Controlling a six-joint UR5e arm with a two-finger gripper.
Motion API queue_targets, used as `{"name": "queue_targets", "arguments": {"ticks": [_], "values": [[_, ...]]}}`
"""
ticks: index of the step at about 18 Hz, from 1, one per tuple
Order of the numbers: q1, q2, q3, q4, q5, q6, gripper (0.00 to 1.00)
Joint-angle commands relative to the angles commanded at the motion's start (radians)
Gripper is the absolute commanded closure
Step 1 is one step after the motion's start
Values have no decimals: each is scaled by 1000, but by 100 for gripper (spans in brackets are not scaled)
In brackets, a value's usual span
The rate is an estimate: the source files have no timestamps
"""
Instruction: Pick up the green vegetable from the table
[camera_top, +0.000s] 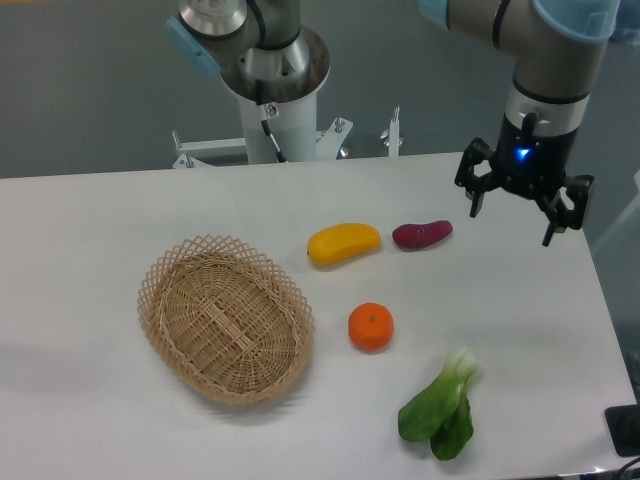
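A robot arm's claw (522, 208) hangs with its fingers spread wide and gripping nothing above the far right part of a white surface (90, 220), a blue light glowing on the wrist just above it. The green vegetable (441, 408), a small bok choy, lies near the front right edge of the surface, its pale stem end pointing up and to the right and its dark leaves fanned toward the front edge; it sits well apart from the claw and untouched. An orange (370, 326) rests just up and to the left of it. Farther back, a yellow mango-shaped fruit (343, 243) and a purple sweet potato (422, 234) lie side by side, close but not touching, the sweet potato nearest the claw. An empty wicker basket (225, 318) stands on the left half of the surface, its open weave rim tilted slightly toward the camera.
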Motion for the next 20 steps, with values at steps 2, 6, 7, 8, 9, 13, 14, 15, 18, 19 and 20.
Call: {"name": "queue_targets", "arguments": {"ticks": [2, 6, 7, 8, 9, 13, 14, 15, 18, 19, 20], "values": [[-2, 2, -12, 8, 0, 0, 0], [-2, 2, -17, 2, -5, 0, 0], [-2, 3, -23, 2, -11, 2, 0], [-3, 3, -29, 2, -12, 2, 0], [-9, 5, -32, 2, -11, -3, 0], [-41, -5, -38, 5, -5, -63, 0], [-54, -12, -43, 6, -6, -81, 0], [-66, -18, -48, 12, -6, -100, 0], [-84, -38, -64, 47, -6, -121, 0], [-92, -43, -72, 52, -6, -124, 0], [-95, -54, -78, 54, -6, -127, 0]]}}
